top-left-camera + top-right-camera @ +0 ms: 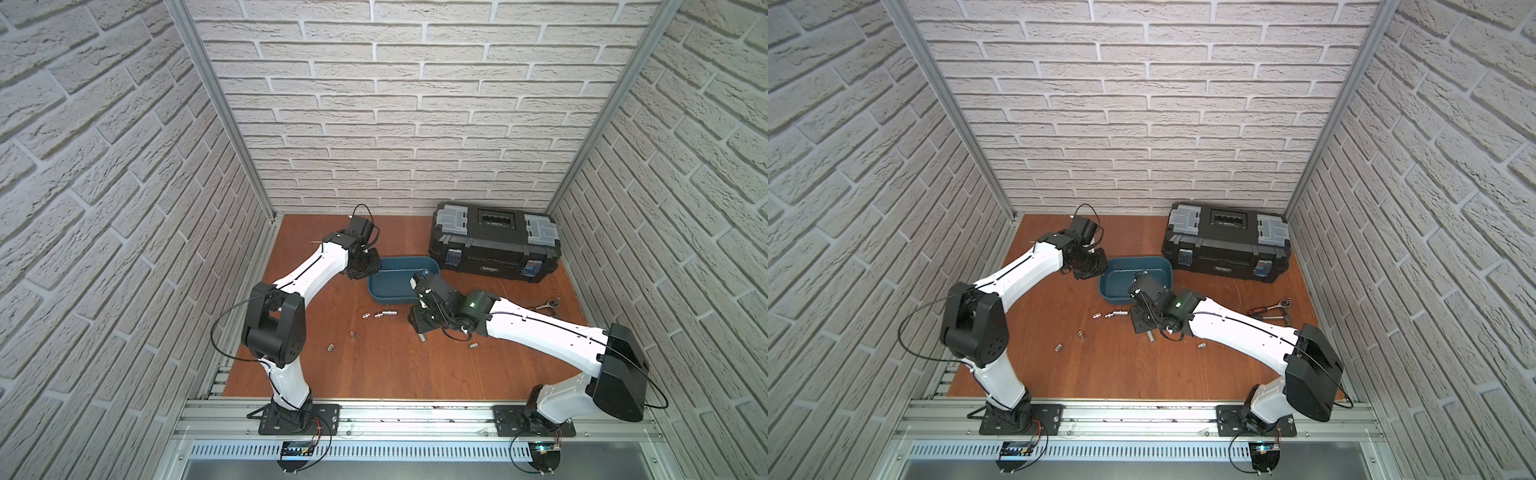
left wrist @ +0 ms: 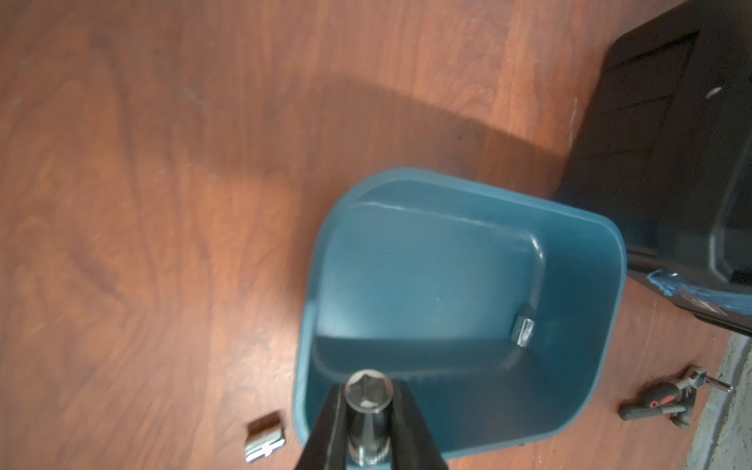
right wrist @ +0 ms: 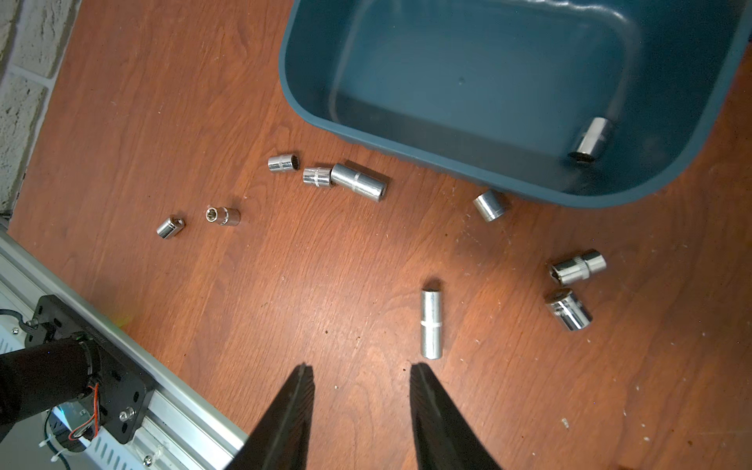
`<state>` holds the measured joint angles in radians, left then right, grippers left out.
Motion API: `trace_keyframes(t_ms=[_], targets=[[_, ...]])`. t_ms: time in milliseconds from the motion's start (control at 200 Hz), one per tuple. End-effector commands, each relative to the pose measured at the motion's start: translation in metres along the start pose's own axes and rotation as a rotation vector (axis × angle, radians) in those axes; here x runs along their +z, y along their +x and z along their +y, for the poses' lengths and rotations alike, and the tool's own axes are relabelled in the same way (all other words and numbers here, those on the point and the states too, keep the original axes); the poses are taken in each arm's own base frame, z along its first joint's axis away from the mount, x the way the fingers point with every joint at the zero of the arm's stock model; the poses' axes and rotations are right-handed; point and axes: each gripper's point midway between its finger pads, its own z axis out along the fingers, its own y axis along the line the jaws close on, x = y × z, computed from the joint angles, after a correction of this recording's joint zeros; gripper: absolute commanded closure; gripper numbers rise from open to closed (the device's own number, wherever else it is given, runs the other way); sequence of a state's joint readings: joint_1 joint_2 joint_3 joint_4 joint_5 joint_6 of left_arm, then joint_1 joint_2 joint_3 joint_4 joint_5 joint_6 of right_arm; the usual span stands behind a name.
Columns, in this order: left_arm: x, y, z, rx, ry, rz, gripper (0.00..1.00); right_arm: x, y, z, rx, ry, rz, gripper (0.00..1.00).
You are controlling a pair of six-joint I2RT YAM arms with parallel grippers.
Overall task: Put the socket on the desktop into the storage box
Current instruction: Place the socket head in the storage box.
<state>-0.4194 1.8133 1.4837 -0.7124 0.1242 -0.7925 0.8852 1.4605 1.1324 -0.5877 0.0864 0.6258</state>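
Chrome socket (image 2: 368, 423) clamped in left gripper (image 2: 368, 389) at storage box (image 2: 578, 228) rim; carry inward before release. Right gripper (image 3: 360, 371) jaws apart.

Storage box (image 2: 427, 276) open above; toolbox (image 1: 494, 249) crowds far-right corner.

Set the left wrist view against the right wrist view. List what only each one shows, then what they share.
Only the left wrist view: the left gripper shut on a hex socket at the edge of the storage box, plus the black toolbox and a ratchet.
Only the right wrist view: the right gripper, open and empty, with a long socket lying on its side just ahead of its fingertips.
Both: the storage box with a lone socket lying inside it, standing on the desktop.
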Motion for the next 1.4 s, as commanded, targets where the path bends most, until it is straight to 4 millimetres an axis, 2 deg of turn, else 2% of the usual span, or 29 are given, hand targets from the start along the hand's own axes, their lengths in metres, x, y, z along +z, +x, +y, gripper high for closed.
trace_keyframes(t_ms=[0, 195, 440, 815, 1115, 1280, 1395], targets=[[0.011, 0.002, -0.012, 0.033, 0.012, 0.038, 0.96, -0.007, -0.001, -0.010, 0.033, 0.018, -0.028, 0.55], [0.035, 0.007, -0.023, 0.072, -0.004, 0.086, 0.96, -0.007, 0.005, -0.015, 0.051, 0.027, -0.022, 0.55], [0.060, 0.020, -0.019, 0.099, -0.044, 0.145, 0.95, -0.006, 0.008, -0.018, 0.062, 0.031, -0.020, 0.55], [0.079, 0.038, -0.008, 0.139, -0.119, 0.201, 0.91, -0.001, 0.012, -0.020, 0.067, 0.042, -0.005, 0.55], [0.086, 0.042, 0.001, 0.160, -0.170, 0.217, 0.87, -0.001, 0.014, -0.022, 0.067, 0.050, 0.000, 0.55], [0.086, 0.042, 0.002, 0.160, -0.171, 0.219, 0.75, 0.001, 0.014, -0.021, 0.070, 0.052, 0.005, 0.55], [0.075, 0.037, -0.004, 0.179, -0.156, 0.198, 0.65, -0.001, 0.011, -0.021, 0.066, 0.053, 0.001, 0.55]])
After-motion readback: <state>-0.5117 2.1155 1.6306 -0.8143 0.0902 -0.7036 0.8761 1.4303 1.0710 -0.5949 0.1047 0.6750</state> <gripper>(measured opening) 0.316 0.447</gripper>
